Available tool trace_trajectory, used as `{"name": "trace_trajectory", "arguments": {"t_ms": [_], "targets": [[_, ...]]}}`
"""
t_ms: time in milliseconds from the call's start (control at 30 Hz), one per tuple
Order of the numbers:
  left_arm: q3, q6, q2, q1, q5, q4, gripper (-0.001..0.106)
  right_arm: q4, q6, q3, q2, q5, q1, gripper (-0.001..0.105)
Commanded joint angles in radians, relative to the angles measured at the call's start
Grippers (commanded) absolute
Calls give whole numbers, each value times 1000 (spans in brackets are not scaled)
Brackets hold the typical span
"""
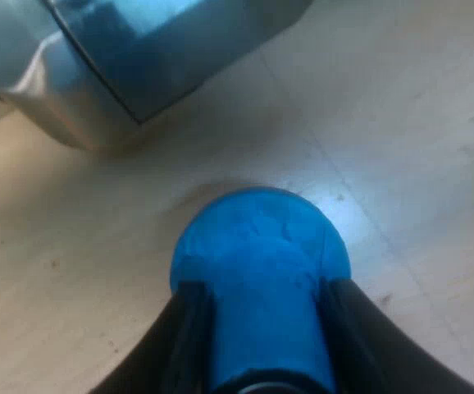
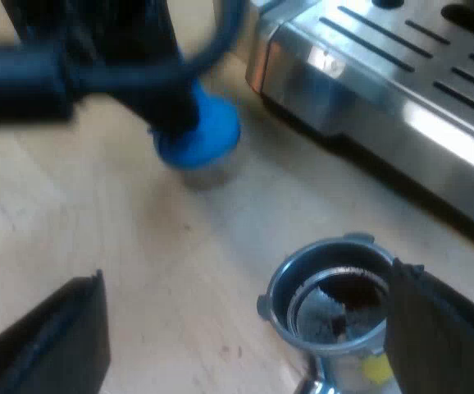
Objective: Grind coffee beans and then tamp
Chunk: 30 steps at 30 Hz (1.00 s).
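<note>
Tamper (image 1: 257, 238), blue, clamped between left gripper (image 1: 257, 291) fingers; right gripper (image 2: 247, 275) spread wide, metal holder (image 2: 327, 308) just beside one finger.

You're looking down the left gripper (image 1: 262, 289), its two black fingers (image 1: 184, 332) pressed against opposite sides of the blue tamper (image 1: 260, 238). The tamper's rounded blue end points down toward the pale wooden desk (image 1: 401, 123); you can't tell whether it touches the wood. Just beyond it stands a shiny metal corner of the espresso machine (image 1: 97, 74), near the tamper but apart from it. No desk edge shows.
</note>
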State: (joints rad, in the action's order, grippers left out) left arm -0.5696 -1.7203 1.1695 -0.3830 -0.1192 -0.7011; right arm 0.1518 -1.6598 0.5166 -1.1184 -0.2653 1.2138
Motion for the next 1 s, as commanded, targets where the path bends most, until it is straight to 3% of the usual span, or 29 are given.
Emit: {"name": "trace_trajectory", "arguments": {"t_ms": [33,200,300,467,567,733,867,1000], "targets": [[-3,-9,24,0,50,-3,0,15,2,7,1,25,-4,71],[-3,-7,51,0,57,-27,1,15,4,7,1,81,-4,71],[-3,2,51,0,57,-40,13,15,4,7,1,91,-4,71],[-3,1,51,0,57,-48,56,15,4,7,1,91,-4,71],[-3,1,51,0,55,-53,67,15,0,7,1,91,-4,71],[-24,45,51,0,11,-115,77,17,0,7,1,91,-4,71],[-41,47,10,0,18,-142,86,17,16,7,1,82,-4,71],[-41,47,-68,0,18,-147,87,15,27,7,1,67,-4,71]]}}
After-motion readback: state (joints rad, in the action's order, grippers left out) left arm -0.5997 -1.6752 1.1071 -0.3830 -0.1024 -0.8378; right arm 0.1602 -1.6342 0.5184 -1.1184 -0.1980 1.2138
